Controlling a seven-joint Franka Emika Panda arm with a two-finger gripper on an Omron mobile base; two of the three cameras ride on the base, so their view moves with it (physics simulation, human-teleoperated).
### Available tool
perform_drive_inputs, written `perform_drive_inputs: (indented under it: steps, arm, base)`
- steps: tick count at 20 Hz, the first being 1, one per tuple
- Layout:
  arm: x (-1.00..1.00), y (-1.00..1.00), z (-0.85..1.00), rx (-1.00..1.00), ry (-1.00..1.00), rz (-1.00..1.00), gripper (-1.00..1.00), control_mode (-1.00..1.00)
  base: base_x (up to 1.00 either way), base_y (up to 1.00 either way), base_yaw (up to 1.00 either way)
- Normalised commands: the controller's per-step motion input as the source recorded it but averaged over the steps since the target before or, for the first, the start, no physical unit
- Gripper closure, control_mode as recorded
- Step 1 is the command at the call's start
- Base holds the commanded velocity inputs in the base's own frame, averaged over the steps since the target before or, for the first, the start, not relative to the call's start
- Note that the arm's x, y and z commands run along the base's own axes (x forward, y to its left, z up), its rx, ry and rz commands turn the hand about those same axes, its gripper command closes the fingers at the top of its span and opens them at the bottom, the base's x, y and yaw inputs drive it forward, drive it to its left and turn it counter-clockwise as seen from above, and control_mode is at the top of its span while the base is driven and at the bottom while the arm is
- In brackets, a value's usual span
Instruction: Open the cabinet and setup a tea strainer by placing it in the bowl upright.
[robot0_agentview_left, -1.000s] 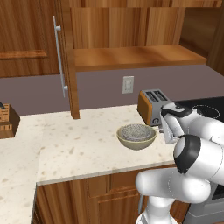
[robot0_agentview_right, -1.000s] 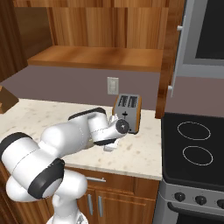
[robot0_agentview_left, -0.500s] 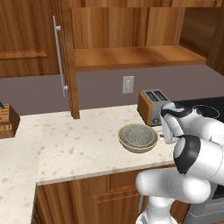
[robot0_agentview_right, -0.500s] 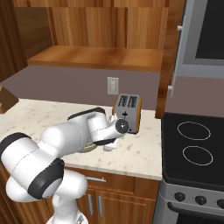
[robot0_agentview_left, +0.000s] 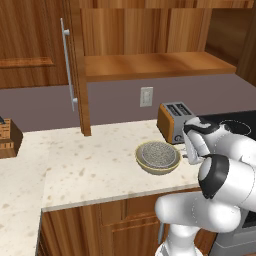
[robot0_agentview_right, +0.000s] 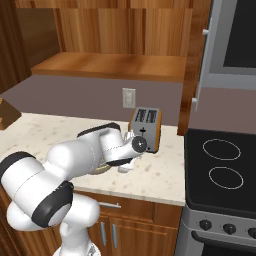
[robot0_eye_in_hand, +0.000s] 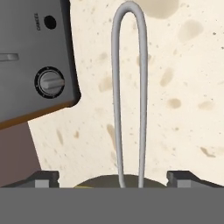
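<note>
In the left base view the cabinet (robot0_agentview_left: 75, 65) door stands open at upper left, and the strainer (robot0_agentview_left: 158, 153) sits mesh-up inside the bowl (robot0_agentview_left: 156, 164) at centre, on the counter (robot0_agentview_left: 90, 165) just left of the toaster (robot0_agentview_left: 173, 121); the arm's wrist hangs just right of the bowl. In the right base view the arm crosses the lower left and covers most of the bowl, with the toaster just behind it at centre. In the hand view the gripper (robot0_eye_in_hand: 113, 178) is spread wide, its tips at the bottom corners well apart from the strainer's wire handle (robot0_eye_in_hand: 129, 87), which runs up the middle between them untouched. The placing step looks done; the next move calls for lifting straight away without snagging that handle.
</note>
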Motion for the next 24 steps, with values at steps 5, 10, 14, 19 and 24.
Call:
perform_drive_inputs:
  steps: [5,10,14,19,24]
  arm:
    - [-0.08,0.0,0.15,0.0,0.01,0.0,-1.0,-1.0]
    - [-0.22,0.0,0.34,0.0,0.02,0.0,-1.0,-1.0]
    - [-0.15,0.0,0.31,0.0,0.02,0.0,-1.0,-1.0]
    - [-0.19,0.0,0.23,-0.05,0.12,0.0,-1.0,-1.0]
    - [-0.14,0.0,0.43,-0.16,0.25,0.0,-1.0,-1.0]
  base:
    - [0.0,0.0,0.0]
    - [0.0,0.0,0.0]
    - [0.0,0.0,0.0]
    - [0.0,0.0,0.0]
    - [0.0,0.0,0.0]
